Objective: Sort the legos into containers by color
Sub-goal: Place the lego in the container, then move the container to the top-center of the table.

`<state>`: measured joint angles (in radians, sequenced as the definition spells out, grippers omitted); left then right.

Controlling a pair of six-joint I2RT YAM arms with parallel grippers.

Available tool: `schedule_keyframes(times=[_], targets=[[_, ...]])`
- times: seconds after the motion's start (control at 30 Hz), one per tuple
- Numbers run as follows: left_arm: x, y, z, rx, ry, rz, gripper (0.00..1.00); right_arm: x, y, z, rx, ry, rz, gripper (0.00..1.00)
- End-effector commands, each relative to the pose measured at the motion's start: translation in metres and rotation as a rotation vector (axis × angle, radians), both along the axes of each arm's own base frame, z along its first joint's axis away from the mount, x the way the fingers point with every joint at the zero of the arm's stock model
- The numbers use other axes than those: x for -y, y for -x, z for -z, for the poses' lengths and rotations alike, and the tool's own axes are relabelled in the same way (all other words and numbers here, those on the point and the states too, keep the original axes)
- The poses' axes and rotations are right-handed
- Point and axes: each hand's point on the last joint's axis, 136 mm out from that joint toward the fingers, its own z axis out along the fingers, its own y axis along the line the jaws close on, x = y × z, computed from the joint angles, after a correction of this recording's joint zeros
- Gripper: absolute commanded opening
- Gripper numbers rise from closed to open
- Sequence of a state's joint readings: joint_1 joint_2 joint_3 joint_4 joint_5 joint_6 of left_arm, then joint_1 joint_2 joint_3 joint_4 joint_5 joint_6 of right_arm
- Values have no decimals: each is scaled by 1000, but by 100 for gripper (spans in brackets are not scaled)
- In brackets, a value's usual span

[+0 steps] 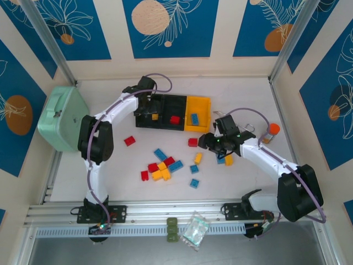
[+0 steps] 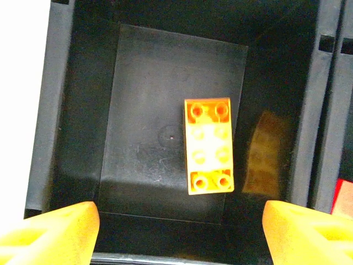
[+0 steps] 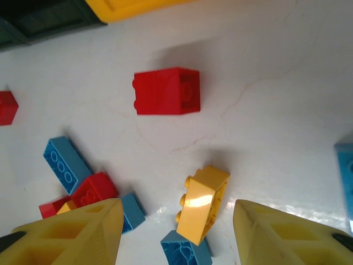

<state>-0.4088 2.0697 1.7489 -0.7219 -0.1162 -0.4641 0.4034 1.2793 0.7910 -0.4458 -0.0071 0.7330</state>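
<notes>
Top view, containers: three joined containers [image 1: 165, 128] sit upper centre, one brick in each.
Top view, legos: the loose legos [image 1: 163, 167] lie scattered mid-frame on the table [image 1: 110, 165].
Top view, claws: the left claw [image 1: 148, 106] hangs over the leftmost black bin, and the right claw [image 1: 214, 141] is low, right of centre.
Left wrist, claw: it is spread wide and empty, with a yellow brick [image 2: 208, 145] flat on the bin floor below.
Right wrist, claw: it is spread, straddling a yellow lego [image 3: 201, 204] at lower centre without touching it.
Right wrist, neighbours: that lego lies on its side beside a blue lego [image 3: 187, 251], and a red lego [image 3: 165, 91] lies above, apart.
Handling: it is likely light, rigid and slick, so it is best pinched across the long flat sides. On its side as it is, it may tip or skid.
</notes>
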Motion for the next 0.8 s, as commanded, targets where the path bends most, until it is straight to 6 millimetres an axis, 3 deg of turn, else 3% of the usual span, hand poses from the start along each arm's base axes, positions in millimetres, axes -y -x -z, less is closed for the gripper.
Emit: schedule_keyframes(times=[0.0, 0.27, 0.57, 0.77], targets=[[11, 9, -26, 31, 65, 24, 77, 10, -16, -9, 8, 13, 33, 54], [17, 60, -48, 60, 153, 73, 78, 11, -54, 0, -10, 28, 33, 32], [-12, 117, -44, 51, 157, 35, 78, 19, -97, 26, -38, 76, 71, 17], [-27, 136, -37, 42, 130, 1, 78, 31, -122, 32, -44, 100, 107, 16]])
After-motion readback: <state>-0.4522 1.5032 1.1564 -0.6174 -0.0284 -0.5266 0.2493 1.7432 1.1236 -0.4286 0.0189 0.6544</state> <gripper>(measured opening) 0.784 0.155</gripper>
